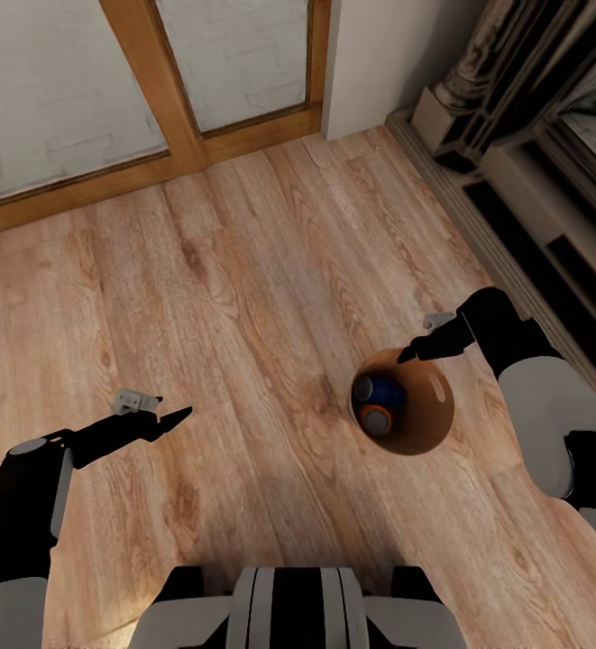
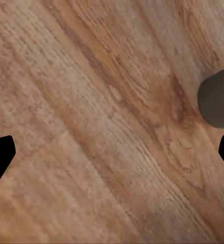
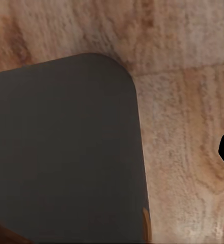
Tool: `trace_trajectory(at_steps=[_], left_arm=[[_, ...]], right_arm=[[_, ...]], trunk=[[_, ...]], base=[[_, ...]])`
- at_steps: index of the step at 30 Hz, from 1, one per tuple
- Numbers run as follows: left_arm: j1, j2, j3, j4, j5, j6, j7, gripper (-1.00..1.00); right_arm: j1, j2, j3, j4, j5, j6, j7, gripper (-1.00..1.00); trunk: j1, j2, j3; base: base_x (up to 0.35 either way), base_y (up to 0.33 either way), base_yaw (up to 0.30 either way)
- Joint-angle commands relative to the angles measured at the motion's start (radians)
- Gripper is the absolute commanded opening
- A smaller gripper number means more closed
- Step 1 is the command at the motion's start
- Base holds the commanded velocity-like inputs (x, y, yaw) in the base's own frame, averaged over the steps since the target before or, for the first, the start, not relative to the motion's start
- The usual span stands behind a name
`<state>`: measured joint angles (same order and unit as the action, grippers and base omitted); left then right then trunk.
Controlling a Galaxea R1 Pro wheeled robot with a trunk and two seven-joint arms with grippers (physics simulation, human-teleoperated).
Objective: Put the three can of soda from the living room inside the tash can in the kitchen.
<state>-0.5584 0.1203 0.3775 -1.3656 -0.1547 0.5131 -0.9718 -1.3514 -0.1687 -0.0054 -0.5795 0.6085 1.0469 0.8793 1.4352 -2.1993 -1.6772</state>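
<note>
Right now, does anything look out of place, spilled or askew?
Nothing spilled. The bin stands upright on the wood floor by the glass doors, with a blue can and an orange can inside. The right gripper hovers at its rim.

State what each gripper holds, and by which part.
The right gripper holds nothing; it hovers at the bin's rim. The left gripper holds nothing; its fingers are spread over bare floor.
</note>
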Motion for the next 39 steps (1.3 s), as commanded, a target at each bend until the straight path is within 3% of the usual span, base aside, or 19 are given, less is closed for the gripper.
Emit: trace_trajectory(at_steps=[1, 26, 36, 39], left_arm=[[0.0, 0.0, 0.0, -0.001, 0.0, 0.003, 0.0, 1.0], [-0.001, 0.001, 0.0, 0.001, -0.006, 0.034, 0.002, 1.0], [-0.002, 0.0, -0.001, 0.002, -0.007, 0.036, 0.022, 1.0], [-0.002, -0.001, -0.001, 0.002, -0.007, 0.036, 0.037, 1.0]], right_arm=[[0.0, 0.0, -0.001, 0.0, -0.003, 0.0, -0.002, 1.0], [0.008, 0.005, 0.003, -0.003, -0.005, 0.0, -0.002, 1.0], [0.087, 0.008, 0.006, -0.067, -0.005, 0.0, -0.003, 1.0], [0.117, 0.02, 0.008, -0.1, -0.004, 0.0, -0.004, 1.0]], trunk=[[-0.004, 0.007, 0.003], [-0.1, 0.182, 0.082], [-0.138, 0.252, 0.113], [-0.15, 0.273, 0.122]], base=[[0.0, 0.0, 0.0], [0.0, 0.0, 0.0], [0.0, 0.0, 0.0], [0.0, 0.0, 0.0]])
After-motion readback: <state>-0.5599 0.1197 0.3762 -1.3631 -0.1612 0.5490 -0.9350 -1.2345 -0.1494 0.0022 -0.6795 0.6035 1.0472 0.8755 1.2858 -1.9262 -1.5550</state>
